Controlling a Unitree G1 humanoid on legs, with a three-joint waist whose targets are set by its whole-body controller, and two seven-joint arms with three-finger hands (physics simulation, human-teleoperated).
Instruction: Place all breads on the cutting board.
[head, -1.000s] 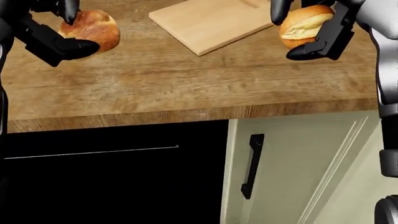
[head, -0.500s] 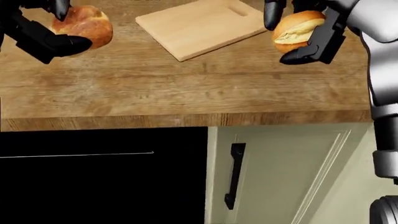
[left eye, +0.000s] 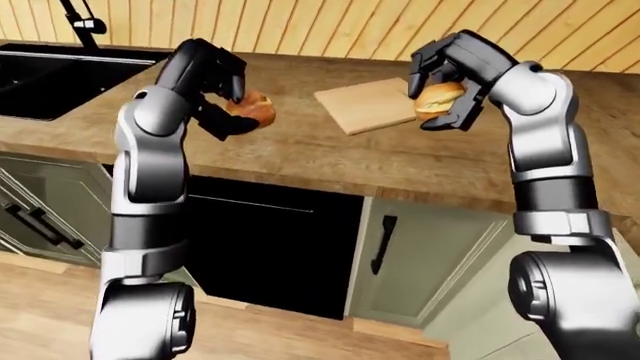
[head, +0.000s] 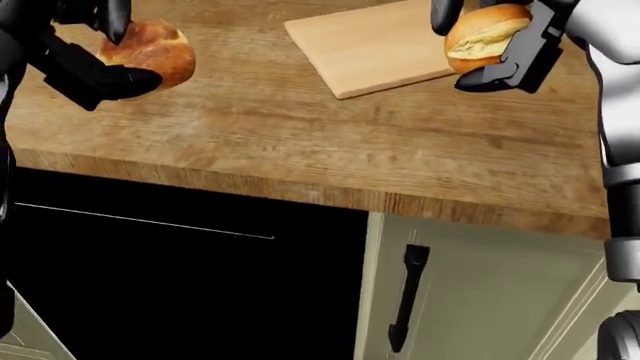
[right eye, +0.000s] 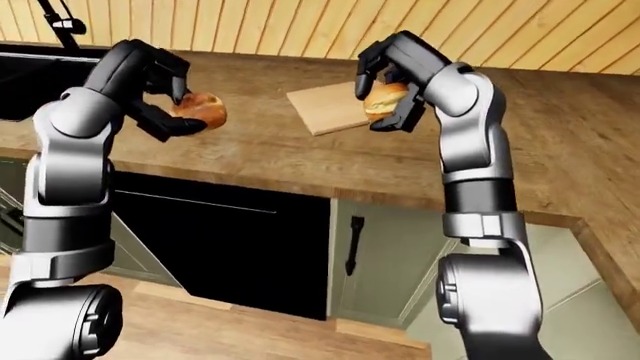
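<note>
**Two breads held aloft beside the cutting board**

We hold one bread in each hand, both lifted clear of the wooden worktop (head: 300, 150). Our left hand (head: 90, 56) has its dark fingers closed round a round brown roll (head: 152, 51), which hangs above the worktop well to the left of the cutting board (head: 375, 45) in the head view. Our right hand (head: 500, 49) grips a split pale roll (head: 485, 34) that hovers at the board's right edge, partly over it. The board itself lies flat and bare, its near corner pointing toward the worktop edge. We judge that carrying both breads raised lets them travel without dragging; the right one seems closest to being set down, while the left one needs a longer reach rightward. Below, a dark appliance front (head: 180, 292) and a cabinet door (head: 480, 300) fill the lower view.
</note>
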